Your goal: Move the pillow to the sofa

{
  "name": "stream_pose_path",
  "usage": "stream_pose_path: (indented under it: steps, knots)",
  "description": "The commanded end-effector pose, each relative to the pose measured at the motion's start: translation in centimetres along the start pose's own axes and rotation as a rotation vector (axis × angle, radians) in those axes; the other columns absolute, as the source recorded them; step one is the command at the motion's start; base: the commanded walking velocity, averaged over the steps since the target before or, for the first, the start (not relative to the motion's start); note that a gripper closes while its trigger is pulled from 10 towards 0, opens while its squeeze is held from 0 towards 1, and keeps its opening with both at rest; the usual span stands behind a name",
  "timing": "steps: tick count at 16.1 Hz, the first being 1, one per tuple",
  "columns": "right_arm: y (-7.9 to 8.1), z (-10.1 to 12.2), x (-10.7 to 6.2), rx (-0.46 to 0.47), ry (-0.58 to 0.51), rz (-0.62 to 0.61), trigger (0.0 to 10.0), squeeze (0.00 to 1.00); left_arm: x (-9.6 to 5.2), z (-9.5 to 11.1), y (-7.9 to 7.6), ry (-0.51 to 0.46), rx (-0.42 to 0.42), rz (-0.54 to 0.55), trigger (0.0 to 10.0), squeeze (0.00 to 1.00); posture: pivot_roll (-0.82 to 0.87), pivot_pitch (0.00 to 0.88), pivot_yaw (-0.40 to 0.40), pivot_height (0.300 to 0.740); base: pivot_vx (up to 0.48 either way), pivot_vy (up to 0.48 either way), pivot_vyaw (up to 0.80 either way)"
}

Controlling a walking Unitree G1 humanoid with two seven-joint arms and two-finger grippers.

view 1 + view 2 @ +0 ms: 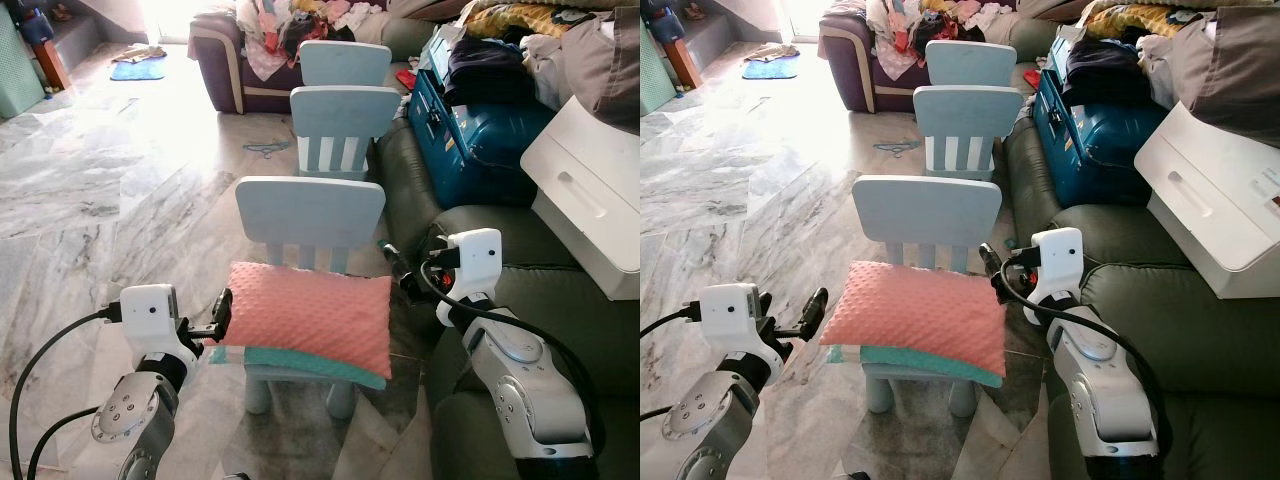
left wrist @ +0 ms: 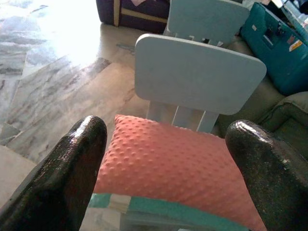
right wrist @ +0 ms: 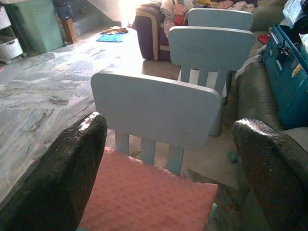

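Left eye view: pink pillow (image 1: 308,314) on small blue chair (image 1: 310,212), atop a teal cushion (image 1: 300,365) mostly hidden beneath | left gripper (image 1: 221,312) at pillow's left edge, fingers apart | right gripper (image 1: 397,268) near pillow's right corner, fingers spread | green sofa (image 1: 540,290) right, partly cut off | chair legs partly hidden

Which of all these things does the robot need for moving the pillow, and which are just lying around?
Part of the job:
pink pillow on the nearest small blue chair
green sofa at the robot's right
left hand and right hand, both open, either side of the pillow

Just lying about:
two more blue chairs
teal suitcase
white box
clothes pile
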State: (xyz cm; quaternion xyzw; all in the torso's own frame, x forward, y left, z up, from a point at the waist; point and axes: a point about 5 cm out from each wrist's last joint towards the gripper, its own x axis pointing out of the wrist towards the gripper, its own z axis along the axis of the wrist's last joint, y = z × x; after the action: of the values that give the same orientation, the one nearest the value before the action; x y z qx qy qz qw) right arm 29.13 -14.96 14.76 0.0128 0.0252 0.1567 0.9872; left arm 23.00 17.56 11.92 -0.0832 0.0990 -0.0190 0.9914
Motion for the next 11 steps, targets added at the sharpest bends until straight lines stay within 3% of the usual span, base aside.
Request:
stream_pose_path:
  steps: [1, 4, 6, 9, 11]
  knots:
    - [-0.4, 0.2, -0.2, 0.002, -0.003, -0.012, 10.0, 0.00, -0.1, 0.1, 0.0, 0.000, 0.008, 0.003, 10.0, 0.00, 0.00, 0.121, -0.044, 0.740, 0.000, 0.000, 0.00]
    - [0.4, 0.1, -0.2, 0.019, 0.016, 0.045, 10.0, 0.00, 0.0, 0.5, 0.0, -0.026, 0.010, -0.004, 10.0, 0.00, 0.00, 0.118, -0.043, 0.740, 0.000, 0.000, 0.00]
    - [0.7, 0.2, -0.1, -0.011, 0.006, 0.067, 10.0, 0.00, 0.0, 0.9, 0.8, -0.059, 0.008, 0.083, 10.0, 0.00, 0.00, 0.116, -0.044, 0.740, 0.000, 0.000, 0.00]
    - [0.7, 0.3, 0.0, 0.003, 0.004, 0.061, 10.0, 0.00, -0.3, 1.4, 1.4, -0.103, 0.011, 0.117, 10.0, 0.00, 0.00, 0.114, -0.046, 0.740, 0.000, 0.000, 0.00]
    - [0.6, 0.3, 0.0, 0.000, 0.008, 0.066, 10.0, 0.00, -0.4, 1.5, 1.8, -0.113, 0.003, 0.142, 10.0, 0.00, 0.00, 0.116, -0.046, 0.740, 0.413, 0.000, 0.00]
